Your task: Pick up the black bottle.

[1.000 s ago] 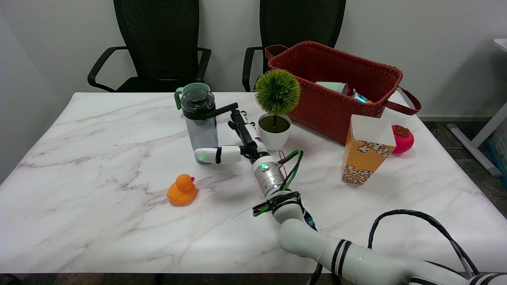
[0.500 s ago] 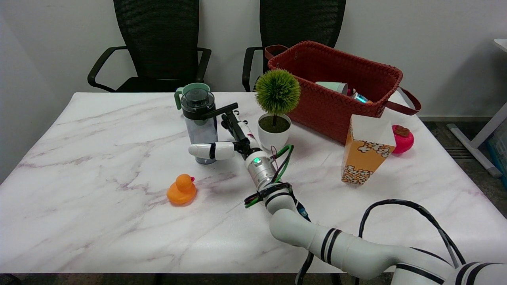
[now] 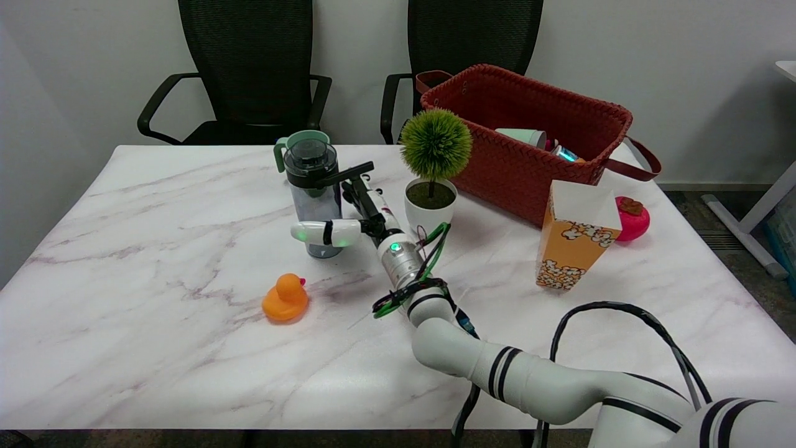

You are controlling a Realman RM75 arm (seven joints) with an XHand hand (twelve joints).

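Marble top: your table (image 3: pixel 155 298) is white with grey veins, and everything named below stands on it
Black bottle: the black bottle (image 3: pixel 314 196) stands upright near the far middle of the table, dark lid on top, smoky clear body, a green mug (image 3: pixel 297 140) just behind it
Your right hand: the right hand (image 3: pixel 351 214) is at the bottle's right side, thumb (image 3: pixel 320 232) stretched across the front of the lower body, the other fingers (image 3: pixel 360 193) reaching up beside the bottle towards the lid's loop
Grip: you have the fingers spread around the bottle; whether they press on it you cannot tell from this view
Bottle base: it looks to be down on the table
Nearby on your right: a potted plant (image 3: pixel 433 180) in a white pot stands just beside the hand
Further right: a red woven basket (image 3: pixel 528 140), a popcorn box (image 3: pixel 575 233) and a pink toy (image 3: pixel 633 218) behind that box
Nearer you: an orange duck (image 3: pixel 285 298) sits apart from the bottle, to its front left
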